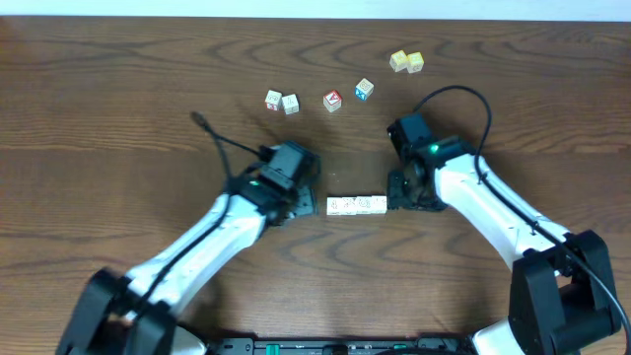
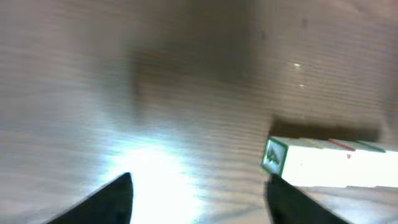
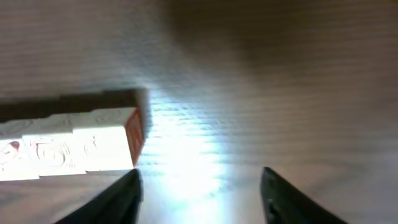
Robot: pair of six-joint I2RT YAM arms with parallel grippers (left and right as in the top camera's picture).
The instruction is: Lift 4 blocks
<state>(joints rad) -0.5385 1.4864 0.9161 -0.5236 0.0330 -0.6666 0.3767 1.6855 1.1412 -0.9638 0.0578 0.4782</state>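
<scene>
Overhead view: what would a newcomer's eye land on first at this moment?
First comes the row of pale blocks, lying end to end on the table mid-scene, with the left gripper and right gripper flanking its two ends. Both wrist views show open jaws with nothing between them and the row just off to one side. Farther back, loose cubes are scattered across the dark wooden table.
</scene>
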